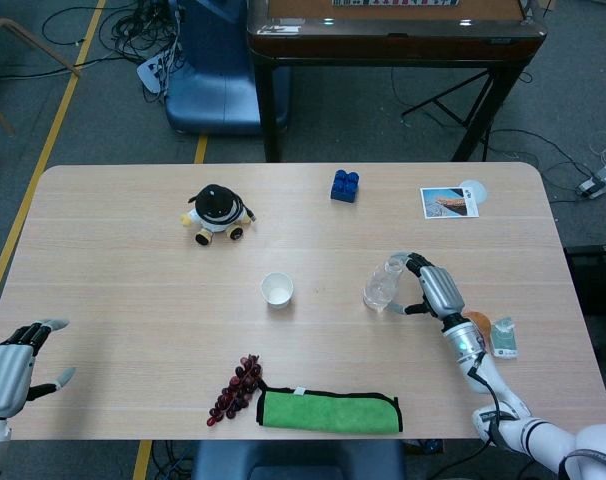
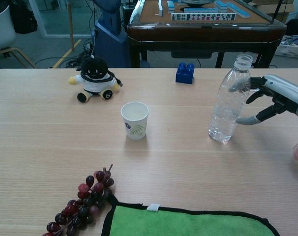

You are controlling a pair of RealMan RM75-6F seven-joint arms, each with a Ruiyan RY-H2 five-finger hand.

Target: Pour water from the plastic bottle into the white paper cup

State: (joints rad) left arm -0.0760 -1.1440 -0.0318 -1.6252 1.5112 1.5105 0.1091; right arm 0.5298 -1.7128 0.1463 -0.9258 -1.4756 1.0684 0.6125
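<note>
An uncapped clear plastic bottle (image 2: 230, 101) (image 1: 383, 283) stands upright right of centre, with a little water at its bottom. A white paper cup (image 2: 134, 120) (image 1: 277, 289) with a leaf print stands to its left, a hand's width or more away. My right hand (image 2: 272, 99) (image 1: 430, 289) is open right beside the bottle on its right, fingers spread around it without closing; one fingertip reaches the bottle's shoulder. My left hand (image 1: 11, 367) hovers open at the table's near left corner, far from both.
A black-and-white plush toy (image 2: 94, 78) and a blue brick (image 2: 185, 73) lie at the back. Dark grapes (image 2: 81, 200) and a green cloth (image 2: 188, 222) lie at the front edge. A photo card (image 1: 449, 202) and small items (image 1: 491, 334) lie right.
</note>
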